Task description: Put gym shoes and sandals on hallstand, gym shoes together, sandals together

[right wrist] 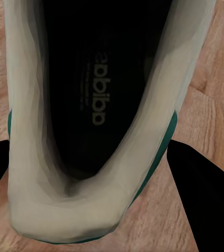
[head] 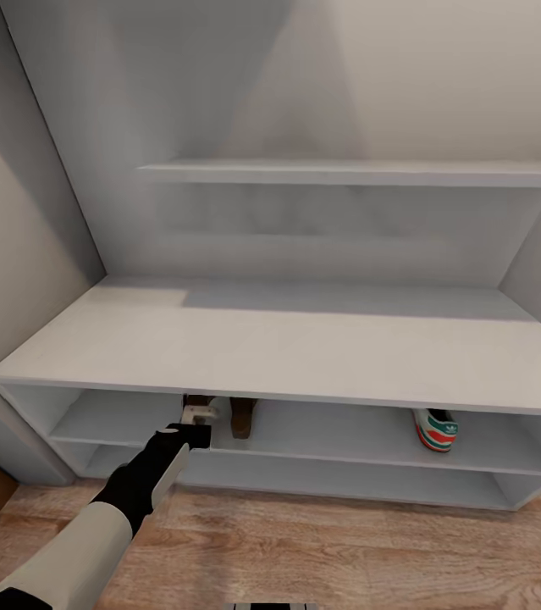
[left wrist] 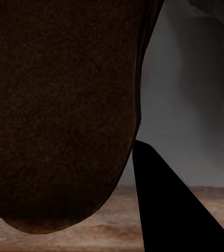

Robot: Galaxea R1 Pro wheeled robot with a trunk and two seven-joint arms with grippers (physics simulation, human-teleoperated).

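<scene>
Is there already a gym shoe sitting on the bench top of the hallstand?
No: the bench top is bare, and the one gym shoe in the head view sits on the upper open shelf beneath it.

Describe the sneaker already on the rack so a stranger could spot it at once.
Find the wide pale-grey shoe rack with its bench top. On the upper open shelf beneath it, toward the right end, sits a sneaker heel-out. Its white body, green stripes and red-orange heel set it apart from the brown sandal further left.

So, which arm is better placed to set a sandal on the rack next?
Left. The left arm reaches into the hallstand's upper shelf, its jaws holding a sandal beside the other sandal. The right jaws hold a gym shoe over the floor.
</scene>
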